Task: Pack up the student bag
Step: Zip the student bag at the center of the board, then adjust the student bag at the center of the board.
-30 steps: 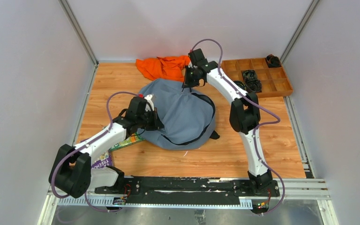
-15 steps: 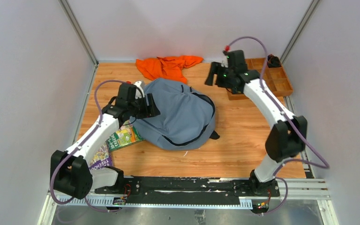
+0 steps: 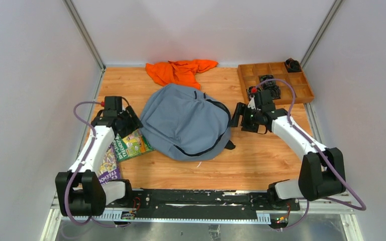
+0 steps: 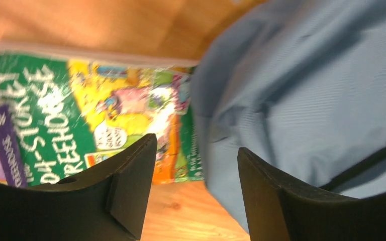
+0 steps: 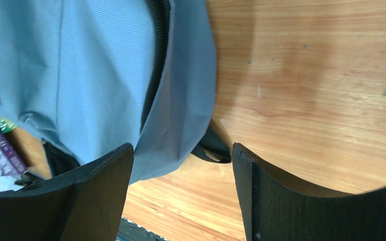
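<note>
top external view has the student bag lying flat in the middle of the bench, its dark zip line curving along the near side. as far as i can tell, the mouth is not held open.

a second ago both arms were on it: the left at its left edge, the right up at the far edge by the orange cloth. both have since let go and pulled away. the left pincer now sits off the bag's left side, above the green book. the right pincer swung out towards the wooden tray and has come back low, just beside the bag's right edge.

the left wrist view shows its pincer wide and empty, the green book's cover to one side of the gap and grey-blue fabric to the other. the right wrist view shows that pincer a little wider, holding nothing, with the bag's edge and a black strap below it.

with the left arm gone, more of the green book is uncovered, though a corner seems tucked under the bag. the purple book lies nearer the arm's base. both books are outside the bag, so i judge packing barely started. this looks like a reset between handling the bag and either lifting a book or opening the zip.
</note>
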`<state>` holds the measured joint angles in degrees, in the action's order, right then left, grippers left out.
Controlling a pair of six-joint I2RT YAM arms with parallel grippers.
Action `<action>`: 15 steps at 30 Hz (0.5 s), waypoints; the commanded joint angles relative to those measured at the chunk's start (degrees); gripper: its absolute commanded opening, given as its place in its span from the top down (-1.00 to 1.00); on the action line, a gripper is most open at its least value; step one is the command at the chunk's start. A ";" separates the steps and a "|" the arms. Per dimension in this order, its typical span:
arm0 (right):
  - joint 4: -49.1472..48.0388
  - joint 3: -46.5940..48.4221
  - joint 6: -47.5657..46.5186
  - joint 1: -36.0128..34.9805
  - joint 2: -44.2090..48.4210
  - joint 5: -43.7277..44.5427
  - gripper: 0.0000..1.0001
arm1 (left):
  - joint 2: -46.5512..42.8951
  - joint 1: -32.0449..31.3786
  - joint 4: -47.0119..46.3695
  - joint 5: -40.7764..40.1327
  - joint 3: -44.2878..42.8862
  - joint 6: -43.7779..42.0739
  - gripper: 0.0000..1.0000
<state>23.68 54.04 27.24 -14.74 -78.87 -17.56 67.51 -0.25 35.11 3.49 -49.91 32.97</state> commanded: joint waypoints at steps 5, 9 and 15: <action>-9.41 -1.14 4.59 -3.59 -4.64 -10.89 -0.48 | 0.49 3.49 -7.05 9.66 7.96 7.31 -0.31; -9.70 1.11 5.60 -4.48 -8.19 -10.76 0.27 | 2.34 3.17 -14.71 17.69 8.11 7.85 -0.16; -6.49 3.44 3.91 -4.42 -7.01 -7.59 1.00 | 2.86 -0.82 -20.17 22.49 3.98 7.09 -0.31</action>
<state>16.38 54.35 31.94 -18.70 -87.77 -26.11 70.19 2.02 21.69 20.49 -41.93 39.99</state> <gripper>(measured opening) 0.043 0.592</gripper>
